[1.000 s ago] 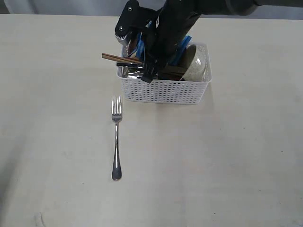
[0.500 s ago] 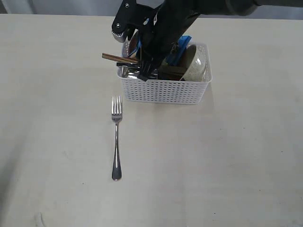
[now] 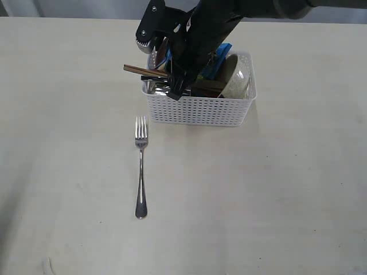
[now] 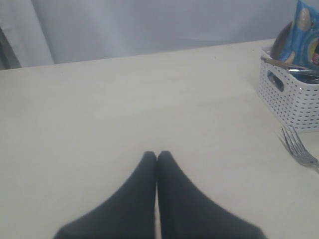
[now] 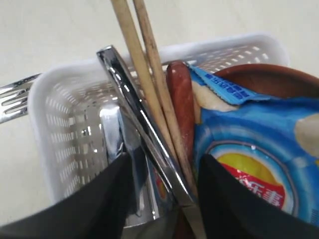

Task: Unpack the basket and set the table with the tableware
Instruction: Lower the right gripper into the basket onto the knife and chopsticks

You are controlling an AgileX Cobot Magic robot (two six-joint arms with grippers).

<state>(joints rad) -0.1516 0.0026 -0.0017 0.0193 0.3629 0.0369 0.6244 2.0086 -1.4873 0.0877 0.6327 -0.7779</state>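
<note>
**Closing on the knife without dragging the chopsticks along**

The right gripper [image 5: 164, 204] is open inside the basket [image 5: 47, 99]. Its two dark fingers [image 5: 107, 199] are spread to either side of the steel knife [image 5: 142, 139], and it has hold of nothing yet. The brown chopsticks [image 5: 142, 59] lie right against the knife and also run into the gap. The red-brown wooden spoon [image 5: 180, 99] and the blue chip bag [image 5: 254, 149] are just beyond (the bag is no tableware and is best left alone).

In the exterior view the basket sits at upper centre of the frame, with the cream bowl [image 3: 238, 77] at its right end. The fork [image 3: 141, 166] is already laid on the table [image 3: 287, 200], lower left of the basket.

To do this step well, I judge, the gripper should centre on the knife alone and close firmly on the slick steel. It should then lift straight up so the chopsticks slide off. The left gripper [image 4: 157, 167], pressed closed and empty, is over the table, well apart from the basket.
</note>
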